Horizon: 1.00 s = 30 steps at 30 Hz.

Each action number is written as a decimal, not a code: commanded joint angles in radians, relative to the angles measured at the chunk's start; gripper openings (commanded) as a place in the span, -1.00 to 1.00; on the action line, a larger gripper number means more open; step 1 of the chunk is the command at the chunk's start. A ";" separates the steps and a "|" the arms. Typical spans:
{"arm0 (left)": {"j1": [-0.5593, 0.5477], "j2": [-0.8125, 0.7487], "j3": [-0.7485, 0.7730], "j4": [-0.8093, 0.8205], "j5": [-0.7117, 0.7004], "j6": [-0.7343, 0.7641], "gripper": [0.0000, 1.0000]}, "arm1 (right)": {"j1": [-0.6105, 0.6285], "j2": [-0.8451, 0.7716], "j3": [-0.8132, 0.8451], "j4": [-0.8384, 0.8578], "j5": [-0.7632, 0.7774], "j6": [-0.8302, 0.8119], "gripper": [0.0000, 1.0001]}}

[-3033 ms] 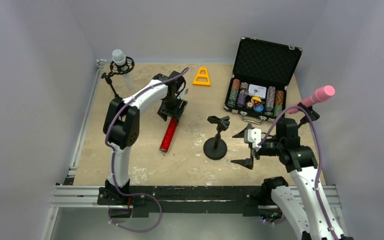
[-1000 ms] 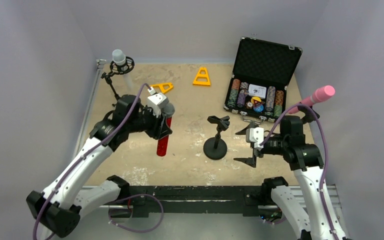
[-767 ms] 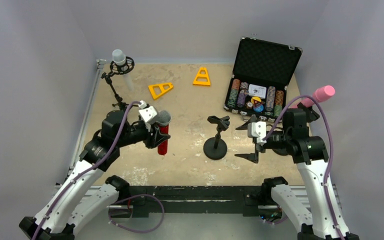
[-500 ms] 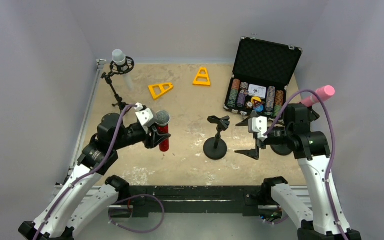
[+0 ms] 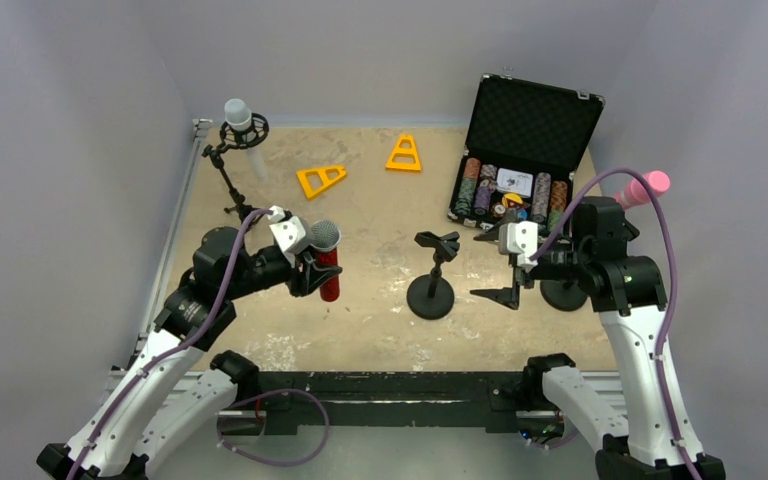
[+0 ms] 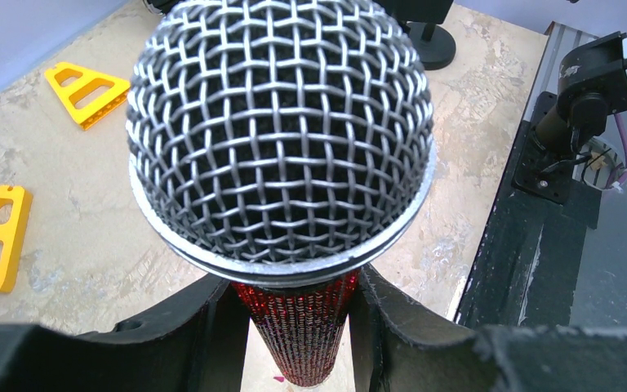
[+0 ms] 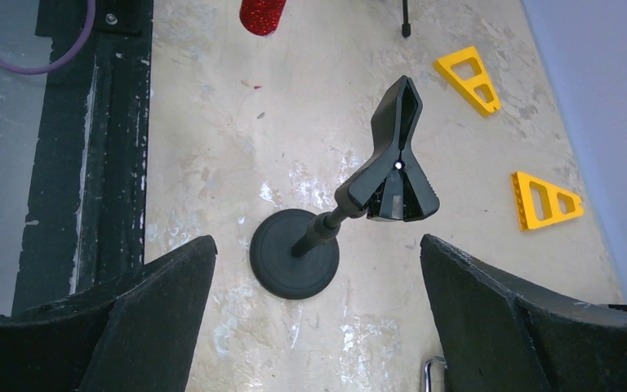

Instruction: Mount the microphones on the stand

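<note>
My left gripper (image 5: 317, 272) is shut on the glittery red microphone (image 5: 328, 280), which it holds upright, silver mesh head (image 6: 282, 131) on top, left of the empty black clip stand (image 5: 431, 281). The fingers (image 6: 384, 327) clamp the red body (image 6: 304, 343) just below the head. On the other side of that stand, my right gripper (image 5: 481, 266) is open and holds nothing; the stand's clip (image 7: 396, 167) and round base (image 7: 294, 255) lie between its jaws in the right wrist view. The white microphone (image 5: 239, 118) sits in a stand at the back left. A pink microphone (image 5: 646, 187) sits in a stand behind my right arm.
An open black case of poker chips (image 5: 523, 160) stands at the back right. Two yellow triangles (image 5: 321, 180) (image 5: 404, 153) lie on the tabletop behind the stand. A black rail (image 5: 380, 385) runs along the near edge.
My left gripper has tipped the red microphone upright and lifted it off the tabletop. My right gripper has risen beside the centre stand.
</note>
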<state>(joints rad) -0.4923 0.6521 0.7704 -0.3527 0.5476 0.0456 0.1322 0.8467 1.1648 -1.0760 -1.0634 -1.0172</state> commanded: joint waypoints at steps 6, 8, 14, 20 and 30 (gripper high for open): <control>0.000 -0.005 -0.003 0.074 0.025 0.002 -1.00 | 0.029 0.023 0.057 0.019 0.019 0.017 0.97; 0.000 -0.004 -0.003 0.075 0.026 0.001 -1.00 | 0.037 0.027 0.061 0.020 0.028 0.017 0.97; 0.000 -0.008 -0.003 0.073 0.026 0.002 -1.00 | 0.062 0.044 0.093 0.027 0.058 0.025 0.97; 0.000 -0.009 -0.003 0.073 0.024 0.005 -1.00 | 0.103 0.072 0.124 0.028 0.101 0.031 0.97; 0.000 -0.007 -0.003 0.070 0.026 0.007 -1.00 | 0.134 0.087 0.137 0.046 0.137 0.044 0.97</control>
<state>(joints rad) -0.4923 0.6525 0.7704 -0.3527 0.5480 0.0460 0.2569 0.9344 1.2652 -1.0588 -0.9489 -0.9939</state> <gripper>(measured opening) 0.464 0.985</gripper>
